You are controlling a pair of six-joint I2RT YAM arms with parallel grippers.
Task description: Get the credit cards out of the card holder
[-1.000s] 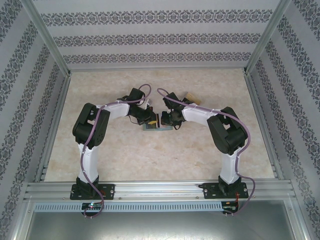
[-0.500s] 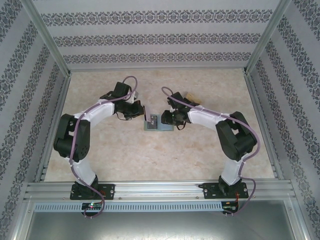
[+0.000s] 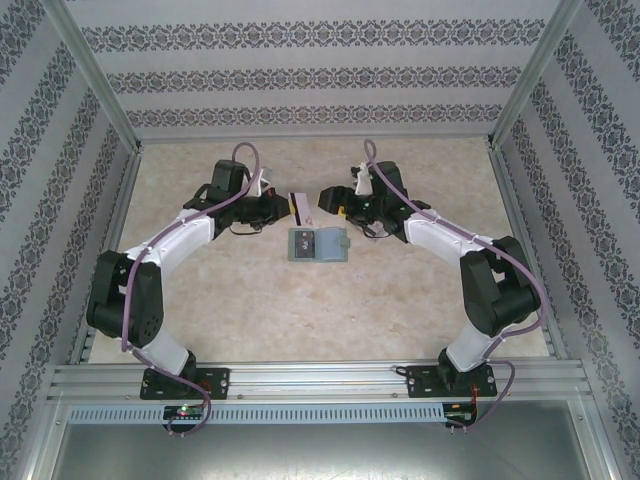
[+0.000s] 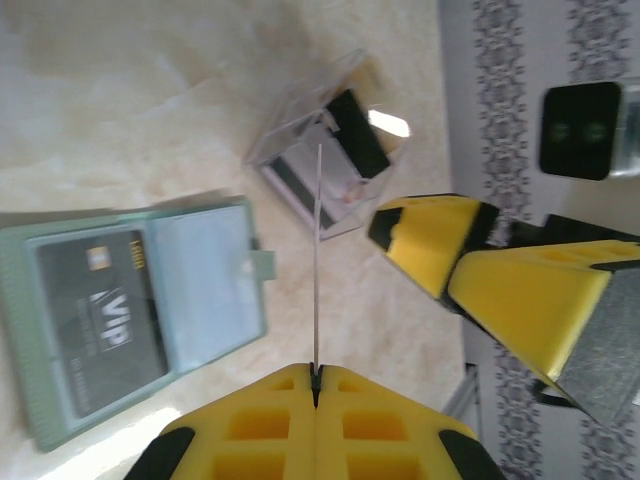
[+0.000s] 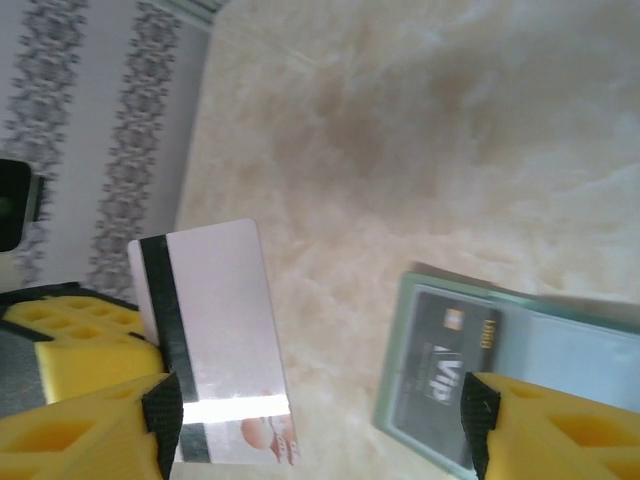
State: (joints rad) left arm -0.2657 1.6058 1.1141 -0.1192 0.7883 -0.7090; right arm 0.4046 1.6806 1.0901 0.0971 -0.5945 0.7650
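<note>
The sage-green card holder [image 3: 335,245] lies open on the table, a black VIP credit card [image 3: 303,244] in its left pocket; both also show in the left wrist view, card holder [image 4: 205,290] and black card [image 4: 95,320]. My left gripper [image 3: 283,207] hovers beyond the holder, shut on a lilac-grey credit card [image 3: 297,205] with a black stripe. That card is edge-on [image 4: 317,260] above my left gripper [image 4: 317,375] and broadside [image 5: 215,320] in the right wrist view. My right gripper [image 3: 330,200] faces it, open and holding nothing; one of its tips [image 5: 320,420] partly hides the card holder [image 5: 395,380].
A small blurred clear box lies on the table past the holder's tab. The right gripper's yellow fingers [image 4: 430,240] are close to the held card. Patterned walls and metal rails [image 3: 110,240] ring the marble tabletop.
Both grippers have risen off the holder and moved toward the back. The left one drew the lilac card out with it. The right gripper's jaws have opened wide.
</note>
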